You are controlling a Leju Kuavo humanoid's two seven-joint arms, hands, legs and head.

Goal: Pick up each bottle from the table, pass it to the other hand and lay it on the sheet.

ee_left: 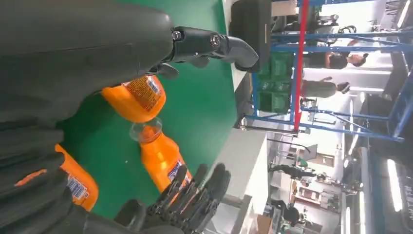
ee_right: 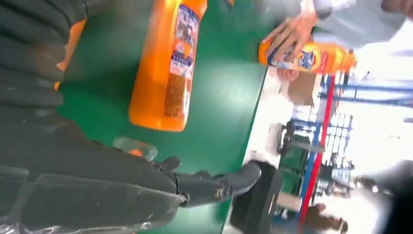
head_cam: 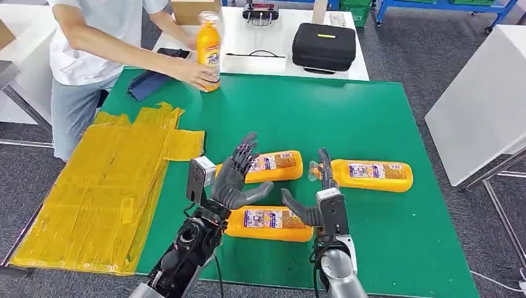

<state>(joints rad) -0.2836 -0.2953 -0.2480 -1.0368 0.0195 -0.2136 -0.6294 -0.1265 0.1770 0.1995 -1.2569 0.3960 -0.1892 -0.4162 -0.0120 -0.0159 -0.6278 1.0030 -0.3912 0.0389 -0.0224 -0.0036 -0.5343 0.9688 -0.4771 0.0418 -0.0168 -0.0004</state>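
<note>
Three orange bottles lie on the green table (head_cam: 372, 118): one in the middle (head_cam: 279, 166), one to the right (head_cam: 372, 175) and one nearest me (head_cam: 270, 224). My left hand (head_cam: 236, 180) hovers with its fingers spread over the middle and near bottles and holds nothing. Close beside it, my right hand (head_cam: 315, 200) is raised with thumb out, also holding nothing. A person's hand (head_cam: 192, 73) holds a fourth bottle (head_cam: 209, 49) upright at the table's far edge. The yellow sheet (head_cam: 105, 186) covers the left of the table. The left wrist view has the middle bottle (ee_left: 136, 97) and right bottle (ee_left: 163, 158).
A person in a white shirt (head_cam: 93, 37) stands at the far left. Behind the green table, a white table holds a black case (head_cam: 324, 43) and a cardboard box (head_cam: 189, 9). A dark blue item (head_cam: 149, 84) lies at the far left corner. A white cabinet (head_cam: 484, 105) stands to the right.
</note>
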